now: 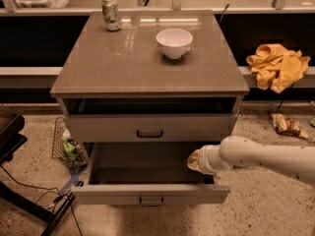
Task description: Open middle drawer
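The middle drawer (118, 193) is pulled well out below the cabinet top, showing its plain grey inside (142, 160) and a small black bar handle (151, 199) on its flat front. Above it, the taller-fronted drawer (103, 129) with the same handle stands only slightly out. The third drawer is hidden underneath. My gripper (193, 160) is at the end of the white arm (261, 156), which comes in from the right. The gripper is over the right side of the open drawer's inside, just behind the drawer front.
A white bowl (173, 42) and a can (111, 14) stand on the cabinet top (123, 68). A yellow cloth (277, 65) lies on the ledge to the right, a snack bag (287, 124) on the floor. A wire basket (66, 144) and a black stand (10, 141) are left of the cabinet.
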Motion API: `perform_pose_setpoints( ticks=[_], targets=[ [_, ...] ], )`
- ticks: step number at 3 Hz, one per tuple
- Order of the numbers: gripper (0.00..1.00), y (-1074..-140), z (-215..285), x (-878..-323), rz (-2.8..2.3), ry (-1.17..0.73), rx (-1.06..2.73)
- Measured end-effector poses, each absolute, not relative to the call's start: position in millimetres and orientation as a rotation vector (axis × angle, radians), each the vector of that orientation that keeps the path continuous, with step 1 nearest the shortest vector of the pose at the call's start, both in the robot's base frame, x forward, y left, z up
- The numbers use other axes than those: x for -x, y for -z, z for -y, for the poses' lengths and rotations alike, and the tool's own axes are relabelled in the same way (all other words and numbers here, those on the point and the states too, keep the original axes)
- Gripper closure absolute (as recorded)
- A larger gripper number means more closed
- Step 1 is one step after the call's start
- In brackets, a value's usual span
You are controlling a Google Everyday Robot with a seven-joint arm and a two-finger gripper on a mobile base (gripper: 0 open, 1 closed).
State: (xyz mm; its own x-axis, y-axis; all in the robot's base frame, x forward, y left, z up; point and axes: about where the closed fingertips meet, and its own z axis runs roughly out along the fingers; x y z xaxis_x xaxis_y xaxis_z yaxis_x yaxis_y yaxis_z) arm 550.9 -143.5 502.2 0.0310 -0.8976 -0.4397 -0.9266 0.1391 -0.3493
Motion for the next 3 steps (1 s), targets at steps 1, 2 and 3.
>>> perform_pose_setpoints(
  ticks=[1,2,3],
  targets=[
    [1.0,-501,142,-555,-1.853,-0.058,1.752],
    [1.0,-484,136,-556,-1.864,-0.053,1.76],
    [1.0,-466,130,-561,-1.871,-0.048,1.756]
  ],
)
